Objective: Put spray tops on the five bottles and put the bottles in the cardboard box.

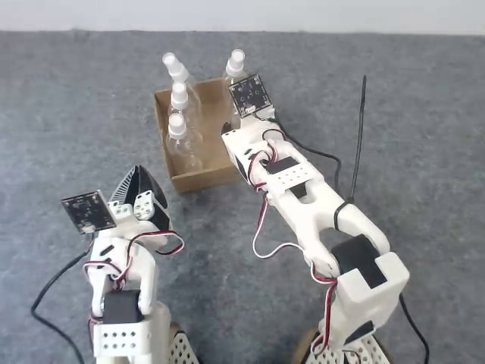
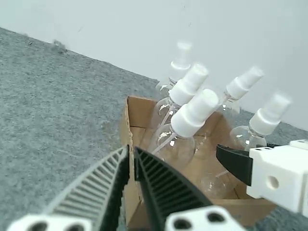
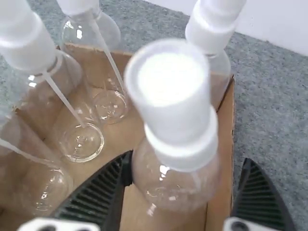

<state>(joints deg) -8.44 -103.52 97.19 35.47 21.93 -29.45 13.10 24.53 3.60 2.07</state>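
The cardboard box [image 1: 198, 180] stands on the grey carpet with several clear bottles in it, each with a white spray top. My right gripper [image 3: 187, 161] is open over the box, its jaws on either side of one capped bottle [image 3: 175, 139] that stands by the box wall [image 3: 226, 144]. In the high view the right arm [image 1: 292, 178] stretches over the box's near right corner. My left gripper [image 1: 139, 171] is shut and holds nothing, just short of the box's near left corner. Its wrist view looks past the closed fingertips [image 2: 126, 156] at the box [image 2: 126, 125] and the bottles [image 2: 195, 115].
A thin black cable [image 1: 358, 136] lies on the carpet to the right of the right arm. Red and white wires loop beside both arms. A pale wall bounds the carpet at the back.
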